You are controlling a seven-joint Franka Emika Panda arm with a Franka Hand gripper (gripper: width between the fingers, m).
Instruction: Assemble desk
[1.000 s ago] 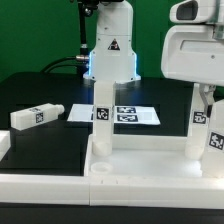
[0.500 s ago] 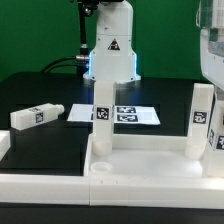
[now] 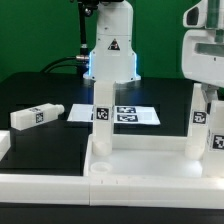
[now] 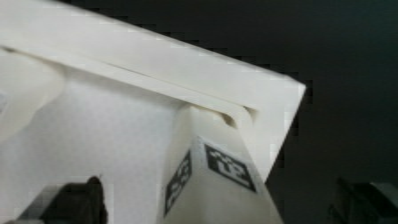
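Note:
The desk's white panel [image 3: 140, 168] lies flat at the front with its raised rim up. Three square white legs stand upright in it, one at the exterior view's left [image 3: 102, 120] and two at its right [image 3: 200, 122]. A fourth leg [image 3: 35, 116] lies loose on the black table at the left. My gripper [image 3: 205, 92] hangs over the top of the near right leg. In the wrist view that tagged leg [image 4: 210, 165] rises between my dark fingers [image 4: 80, 200], with a gap on each side. The gripper [image 4: 222, 208] is open. The panel [image 4: 107, 100] lies below.
The marker board [image 3: 128, 115] lies flat behind the panel. The white robot pedestal [image 3: 110, 50] with its triangle sticker stands at the back. A green wall closes the scene behind it.
The gripper swung out toward the exterior view's right edge and came back over the near right leg, now slightly further right than one second ago. That leg has turned in place; the others have not moved.

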